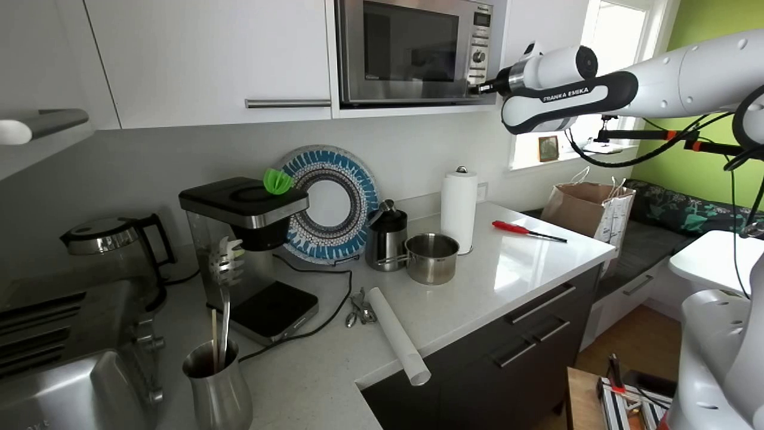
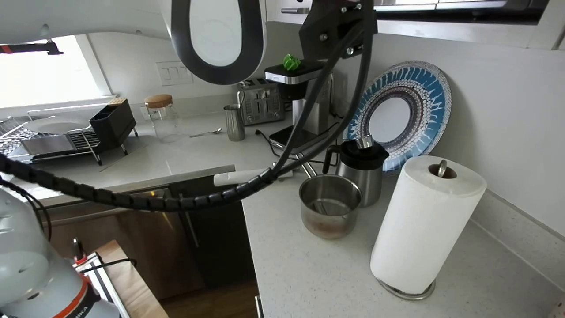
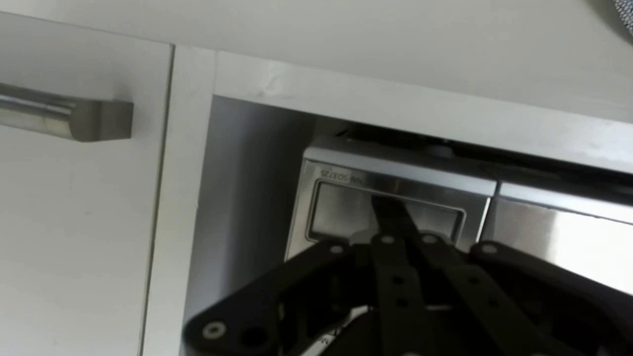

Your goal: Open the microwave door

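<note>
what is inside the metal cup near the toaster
In the metal cup stand a pronged metal utensil and a thin wooden-looking stick. The cup hides their lower ends and anything at the bottom.

picture edges crop the microwave [image 1: 415,51], which the gripper [image 3: 390,207] also partly hides.

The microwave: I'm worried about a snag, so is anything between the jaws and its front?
Nothing visible stands between the jaws and the microwave: in the wrist view the shut jaws overlap its wide button; whether they touch is unclear.
</note>
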`<state>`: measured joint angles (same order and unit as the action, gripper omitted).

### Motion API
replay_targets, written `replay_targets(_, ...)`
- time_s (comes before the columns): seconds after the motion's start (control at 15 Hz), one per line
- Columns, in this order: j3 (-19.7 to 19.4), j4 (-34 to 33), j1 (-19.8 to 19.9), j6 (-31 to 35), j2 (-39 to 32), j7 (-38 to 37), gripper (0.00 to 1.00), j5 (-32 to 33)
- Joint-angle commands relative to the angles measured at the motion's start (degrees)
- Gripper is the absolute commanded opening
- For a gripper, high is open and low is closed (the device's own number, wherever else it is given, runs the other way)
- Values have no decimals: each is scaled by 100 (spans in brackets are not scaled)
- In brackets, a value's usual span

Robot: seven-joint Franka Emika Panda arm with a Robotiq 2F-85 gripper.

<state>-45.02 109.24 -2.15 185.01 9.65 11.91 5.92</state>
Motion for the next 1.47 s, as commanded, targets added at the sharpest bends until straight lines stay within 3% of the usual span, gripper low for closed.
replay_targets(0.0,-269,-370,-233,91,-581,-114,0,-344)
replay_targets(0.33,-569,-591,-536,-16,-802,-48,0,-749)
replay_targets(0.73,-538,327,-760,365,469,824,0,-156)
replay_targets(1.07,-410,669,-268,382,1321,1448,0,479)
replay_targets(1.4,-302,1256,-53,-681,2715,1997,0,1081)
